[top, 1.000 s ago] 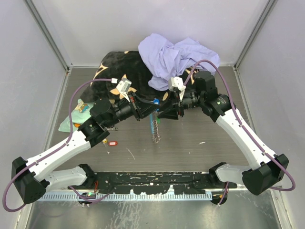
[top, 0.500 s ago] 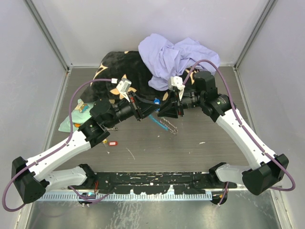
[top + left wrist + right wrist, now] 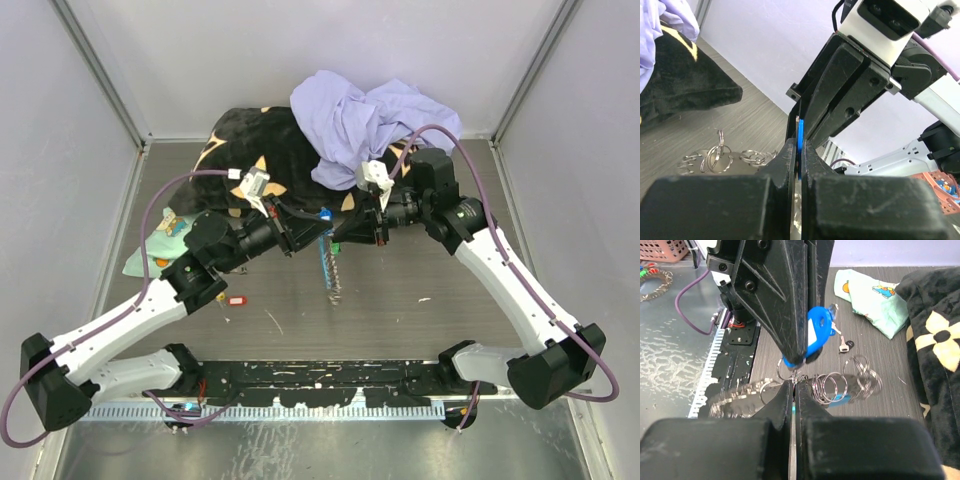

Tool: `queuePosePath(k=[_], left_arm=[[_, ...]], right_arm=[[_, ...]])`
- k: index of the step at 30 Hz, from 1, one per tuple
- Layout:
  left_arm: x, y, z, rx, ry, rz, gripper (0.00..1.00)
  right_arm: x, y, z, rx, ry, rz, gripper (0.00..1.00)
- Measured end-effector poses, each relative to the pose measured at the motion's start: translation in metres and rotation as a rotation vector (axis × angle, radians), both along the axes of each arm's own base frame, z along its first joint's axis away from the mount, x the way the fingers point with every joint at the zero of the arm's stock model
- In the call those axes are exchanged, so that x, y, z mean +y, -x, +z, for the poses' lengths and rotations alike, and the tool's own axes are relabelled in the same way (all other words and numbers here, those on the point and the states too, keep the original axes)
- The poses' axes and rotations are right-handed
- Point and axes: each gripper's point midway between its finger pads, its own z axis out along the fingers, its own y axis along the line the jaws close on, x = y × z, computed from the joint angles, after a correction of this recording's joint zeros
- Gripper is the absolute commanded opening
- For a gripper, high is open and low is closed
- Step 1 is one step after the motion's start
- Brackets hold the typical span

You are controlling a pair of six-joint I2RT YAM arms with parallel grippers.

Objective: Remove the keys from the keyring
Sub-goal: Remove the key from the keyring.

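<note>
Left jaws tight on blue-tagged key [image 3: 817,335] — right jaws tight on keyring [image 3: 330,272]

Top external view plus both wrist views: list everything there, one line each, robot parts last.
keyring: one, silver chain and split rings, hanging between the two tools above the table centre
blue-tagged key: one, blue, pinched in the left tool
red-tagged key: one, red, loose on the table by the left arm
black blanket: one, black with tan flowers, far centre
lavender cloth: one, lavender, piled on the blanket
mint-green cloth: one, mint with prints, left side
pink basket: one, pink, beyond the table
table: one, grey wood-grain
left tool: one, black, shut on the blue tag
right tool: one, black, shut at the rings
</note>
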Motion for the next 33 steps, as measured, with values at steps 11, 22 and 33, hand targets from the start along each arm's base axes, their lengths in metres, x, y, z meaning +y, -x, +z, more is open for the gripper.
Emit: queuePosePath(k=[11, 22, 33], left_arm=[[0.026, 0.009, -0.018, 0.007, 0.028, 0.074, 0.00], [0.018, -0.002, -0.032, 0.042, 0.042, 0.094, 0.00], [0.016, -0.027, -0.068, 0.121, 0.002, 0.213, 0.00]], right_arm=[[-0.003, 0.011, 0.008, 0.019, -0.040, 0.067, 0.01], [-0.002, 0.003, 0.008, 0.055, -0.042, 0.027, 0.01], [-0.002, -0.026, -0.022, 0.238, -0.042, -0.150, 0.01]])
